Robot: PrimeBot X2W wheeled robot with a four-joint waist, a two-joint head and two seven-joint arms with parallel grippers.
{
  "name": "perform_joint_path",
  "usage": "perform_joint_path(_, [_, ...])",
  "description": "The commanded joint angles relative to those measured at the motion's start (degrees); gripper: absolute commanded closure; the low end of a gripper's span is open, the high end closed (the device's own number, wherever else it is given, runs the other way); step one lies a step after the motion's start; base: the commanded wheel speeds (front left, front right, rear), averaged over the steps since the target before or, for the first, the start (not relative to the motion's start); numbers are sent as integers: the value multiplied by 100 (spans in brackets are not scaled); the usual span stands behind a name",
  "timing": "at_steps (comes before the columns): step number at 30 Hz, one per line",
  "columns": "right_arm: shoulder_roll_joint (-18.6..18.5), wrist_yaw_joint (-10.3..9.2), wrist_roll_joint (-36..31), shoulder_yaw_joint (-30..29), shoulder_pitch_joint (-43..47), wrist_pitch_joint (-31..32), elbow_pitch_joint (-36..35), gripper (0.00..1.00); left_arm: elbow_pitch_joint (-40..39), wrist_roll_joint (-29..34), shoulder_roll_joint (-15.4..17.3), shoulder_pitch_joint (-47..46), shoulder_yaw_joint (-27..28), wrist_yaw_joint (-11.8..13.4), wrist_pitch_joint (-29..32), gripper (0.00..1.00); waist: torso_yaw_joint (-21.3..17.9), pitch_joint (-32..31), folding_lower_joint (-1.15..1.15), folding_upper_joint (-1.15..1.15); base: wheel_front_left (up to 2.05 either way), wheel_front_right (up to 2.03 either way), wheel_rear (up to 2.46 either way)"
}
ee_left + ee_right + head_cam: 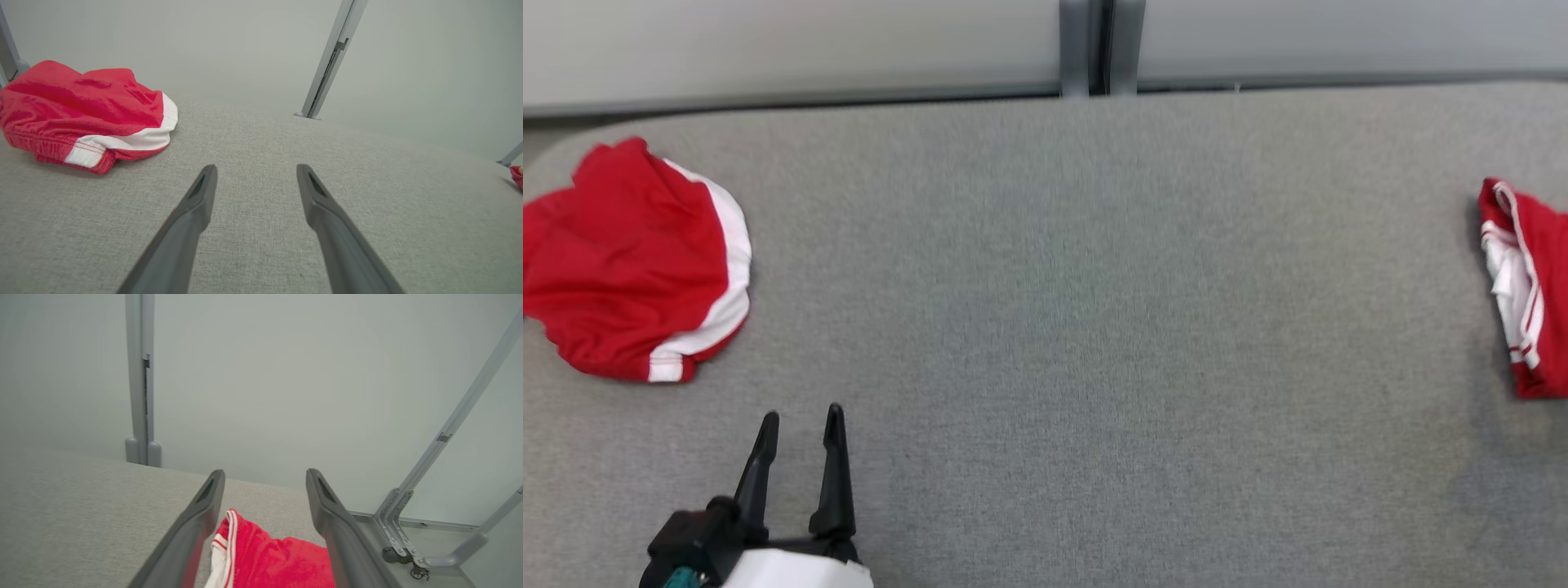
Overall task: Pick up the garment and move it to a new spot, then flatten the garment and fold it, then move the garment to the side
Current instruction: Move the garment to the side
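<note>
**Head view.** A grey cloth-covered counter [1094,286] fills the scene, with a grey post [1086,49] at the middle of its far edge. Well left of the post and nearer me lies a crumpled garment [629,261], red with a white band, perhaps sports shorts. Far right of the post lies a folded garment [1523,286], red with white trim, cut off by the picture's edge. The left gripper [802,420] sits left of the post, close to me, its jaws released and empty.

**Left wrist view.** The left gripper [256,171] points along bare counter toward the post [327,69], jaws apart. The crumpled garment [81,110] is a low heap well left of the post.

**Right wrist view.** The right gripper [265,477] hovers right of the post [141,396], jaws spread wide. The folded garment [278,559] lies on the counter below and between them, not pinched. A metal frame [408,522] stands beyond the counter's end.

I judge the folded garment already set aside, so this round is closing. Next I would lift the right arm straight clear without snagging the cloth. Then I would reach for the crumpled garment, which is nearest the left arm.

The fold's neatness is cut off in every view. I cannot tell whether the right fingers brush the cloth.
</note>
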Motion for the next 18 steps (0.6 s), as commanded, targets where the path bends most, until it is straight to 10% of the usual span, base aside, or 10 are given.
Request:
perform_joint_path(1, [139,-1,-33,-56,273,-25,-198,0,20,-23,23,95,51,20,-7,0,62,-550,0,0,0,0,0])
perform_joint_path(10, [1980,-1,-633,-291,2971,-14,-2498,0,304,194,22,546,470,-168,-6,0,217,-1501,0,0,0,0,0])
perform_joint_path(18, [2405,-1,-800,-237,3586,-16,-2372,0,554,279,21,552,597,-321,-6,0,144,-1654,0,0,0,0,0])
